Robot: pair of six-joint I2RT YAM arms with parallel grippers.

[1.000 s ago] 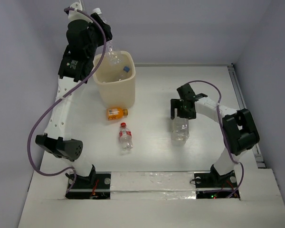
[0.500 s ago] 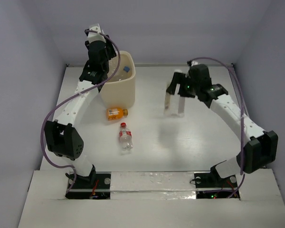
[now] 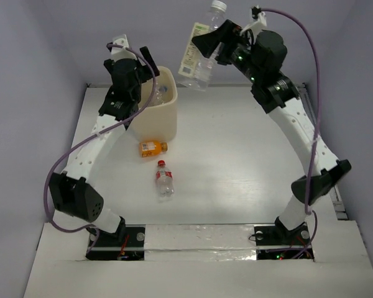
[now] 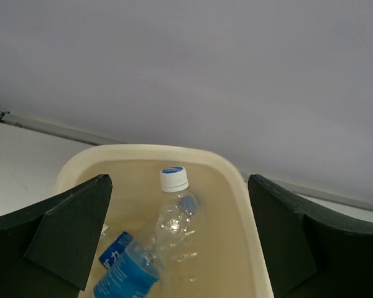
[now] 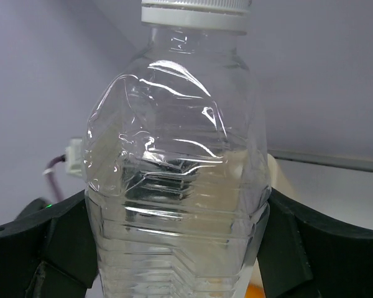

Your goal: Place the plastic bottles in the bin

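The cream bin [image 3: 156, 118] stands at the back left of the table. My left gripper [image 3: 150, 73] hovers over its mouth, open and holding nothing. The left wrist view looks down between the spread fingers [image 4: 68, 236] into the bin [image 4: 248, 205], where a clear white-capped bottle [image 4: 177, 217] leans beside a blue-labelled bottle [image 4: 121, 276]. My right gripper [image 3: 216, 40] is raised high to the right of the bin, shut on a larger clear bottle [image 3: 199, 56] with a pale label, cap upward. That bottle [image 5: 180, 186] fills the right wrist view. A short orange bottle [image 3: 153, 147] and a red-capped bottle [image 3: 164, 178] lie on the table.
Grey walls close in the table at the back and on both sides. A metal rail [image 3: 309, 108] runs along the right edge. The two loose bottles lie just in front of the bin, between the arms.
My left gripper has opened over the bin and the clear bottle it held now lies inside. My right arm has lifted the larger bottle off the table, up and left towards the bin.
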